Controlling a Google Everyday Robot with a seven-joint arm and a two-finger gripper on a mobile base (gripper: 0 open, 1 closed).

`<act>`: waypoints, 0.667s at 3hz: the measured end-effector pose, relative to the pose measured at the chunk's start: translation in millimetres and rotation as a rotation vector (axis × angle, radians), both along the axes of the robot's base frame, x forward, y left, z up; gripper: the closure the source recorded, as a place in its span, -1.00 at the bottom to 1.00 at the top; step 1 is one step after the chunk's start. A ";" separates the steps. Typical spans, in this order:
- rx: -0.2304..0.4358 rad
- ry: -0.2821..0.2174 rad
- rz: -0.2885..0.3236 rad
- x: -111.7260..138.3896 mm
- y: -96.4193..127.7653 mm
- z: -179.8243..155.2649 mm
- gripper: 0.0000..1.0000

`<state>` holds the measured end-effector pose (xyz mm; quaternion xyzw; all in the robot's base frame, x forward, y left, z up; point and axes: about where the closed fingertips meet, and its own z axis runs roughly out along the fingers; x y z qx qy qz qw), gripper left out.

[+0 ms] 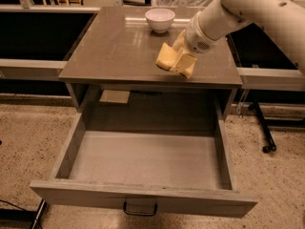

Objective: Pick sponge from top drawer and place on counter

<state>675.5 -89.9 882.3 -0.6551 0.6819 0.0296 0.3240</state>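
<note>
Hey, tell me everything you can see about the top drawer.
The top drawer is a wide, shallow grey box, pulled far out below the counter. Its flat front panel carries a small dark pull handle at the middle. Its floor shows bare but for a flat tan block at the back left. The pincer doesn't touch the drawer: it is up above, over the counter near its front edge.

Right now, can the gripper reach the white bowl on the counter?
Probably yes. The gripper hangs over the front right of the counter; the white bowl stands farther back, with only bare counter between them.
</note>
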 end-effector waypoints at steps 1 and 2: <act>-0.015 0.014 -0.036 27.0 15.8 -11.3 0.65; -0.025 0.002 -0.094 43.9 22.0 -18.1 0.18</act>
